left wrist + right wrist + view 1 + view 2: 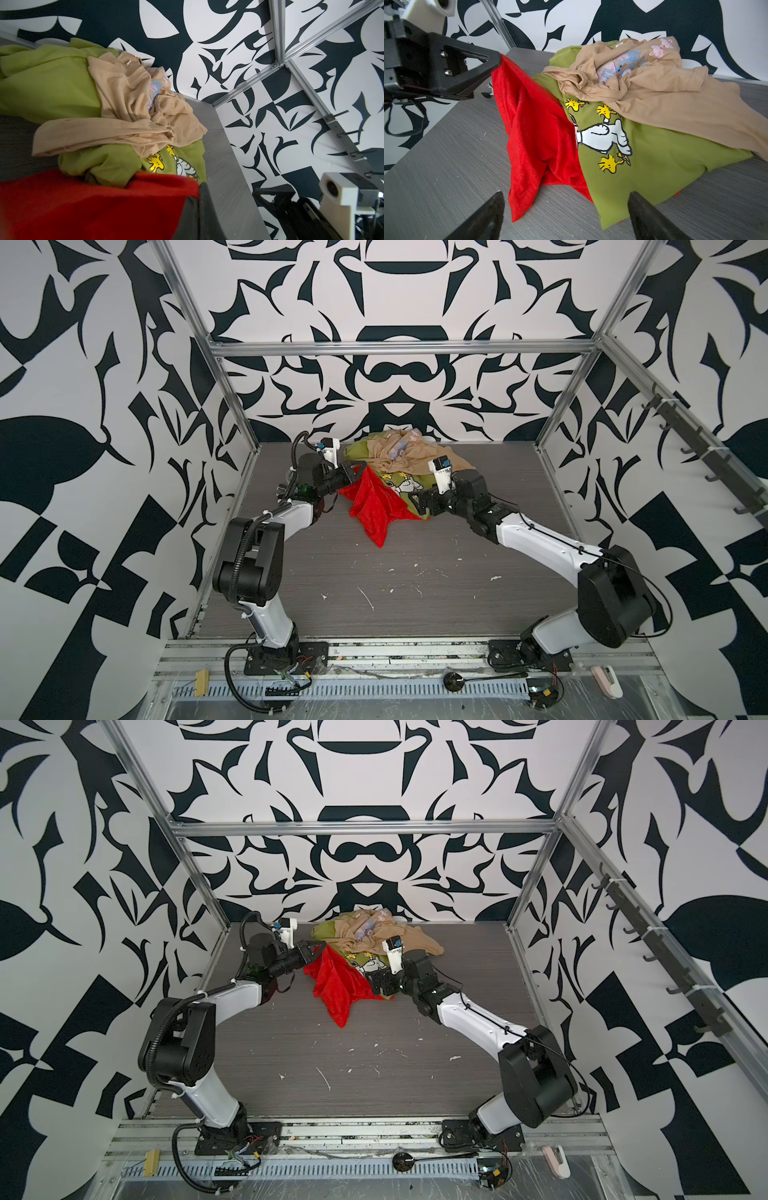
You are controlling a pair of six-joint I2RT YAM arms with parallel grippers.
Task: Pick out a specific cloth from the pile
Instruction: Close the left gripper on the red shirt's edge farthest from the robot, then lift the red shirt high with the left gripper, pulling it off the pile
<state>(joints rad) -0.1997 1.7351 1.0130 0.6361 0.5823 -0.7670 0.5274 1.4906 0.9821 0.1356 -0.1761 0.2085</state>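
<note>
The cloth (374, 506) is plain bright red. One corner is pinched in my left gripper (360, 467), which is shut and holds it raised at the pile's left side. The rest drapes down to the table, and its right edge runs under the olive-green cartoon shirt (654, 158). The pile (395, 460) lies near the back wall, with a beige garment (664, 104) on top of the shirt. My right gripper (564, 199) stands open above the table at the pile's front right. The cloth's (533, 133) hanging tip and the shirt's front corner lie just ahead of its fingers.
The grey wood-grain table (374, 580) carries small white flecks. The patterned back wall sits right behind the pile. Aluminium frame posts (232, 377) rise at the back corners. A dark hook rail (702, 448) runs along the right wall.
</note>
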